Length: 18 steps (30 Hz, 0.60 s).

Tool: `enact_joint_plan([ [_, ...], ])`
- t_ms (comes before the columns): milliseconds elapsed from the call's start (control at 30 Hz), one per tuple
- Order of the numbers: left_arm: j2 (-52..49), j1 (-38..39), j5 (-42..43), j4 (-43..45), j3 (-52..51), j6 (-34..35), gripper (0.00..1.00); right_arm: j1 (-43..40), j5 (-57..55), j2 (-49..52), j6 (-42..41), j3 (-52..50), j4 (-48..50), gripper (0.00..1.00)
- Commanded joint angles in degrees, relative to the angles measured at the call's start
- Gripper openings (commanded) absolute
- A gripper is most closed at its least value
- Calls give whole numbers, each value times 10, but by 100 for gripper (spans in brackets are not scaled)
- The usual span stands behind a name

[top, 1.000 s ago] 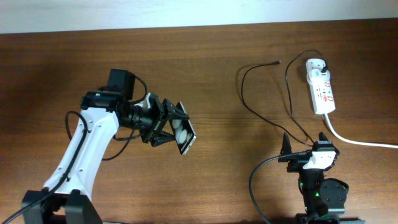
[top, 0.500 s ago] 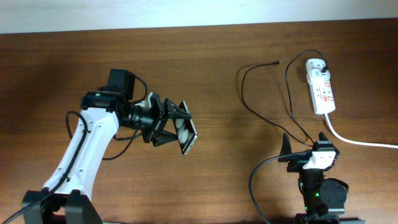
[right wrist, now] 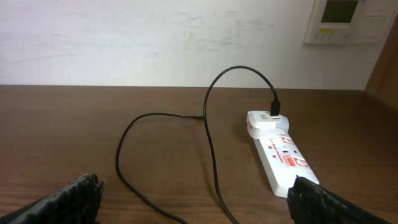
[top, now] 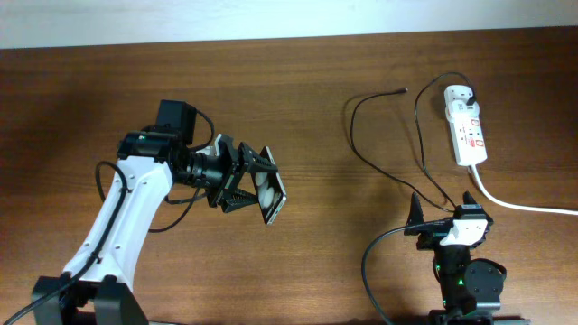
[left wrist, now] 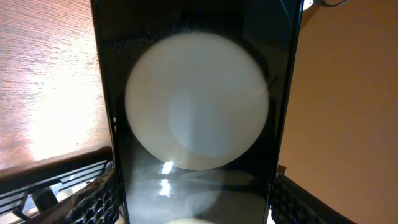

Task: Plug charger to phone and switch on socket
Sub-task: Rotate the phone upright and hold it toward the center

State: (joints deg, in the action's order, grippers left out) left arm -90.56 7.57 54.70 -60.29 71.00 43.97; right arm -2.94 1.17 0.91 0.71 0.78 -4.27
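Left gripper (top: 252, 183) clamps the phone (top: 270, 192); right gripper (top: 442, 206) sits open.
Glossy rigid slab, likely slippery; best held across long edges.

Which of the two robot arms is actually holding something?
The left arm: its jaws are shut on the black phone, whose glossy screen fills that wrist's camera. The right arm's jaws stand wide open, gripping nothing.

Bright, sharp; round glare on phone (left wrist: 196, 112)
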Motion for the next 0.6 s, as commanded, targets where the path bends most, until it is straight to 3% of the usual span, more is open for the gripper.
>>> enact_joint_plan([
  [0,3,-2,26,3,0,-12,38,3,3,-4,4,-5,0,99],
  [567,3,-2,26,3,0,-12,38,3,3,-4,4,-5,0,99],
])
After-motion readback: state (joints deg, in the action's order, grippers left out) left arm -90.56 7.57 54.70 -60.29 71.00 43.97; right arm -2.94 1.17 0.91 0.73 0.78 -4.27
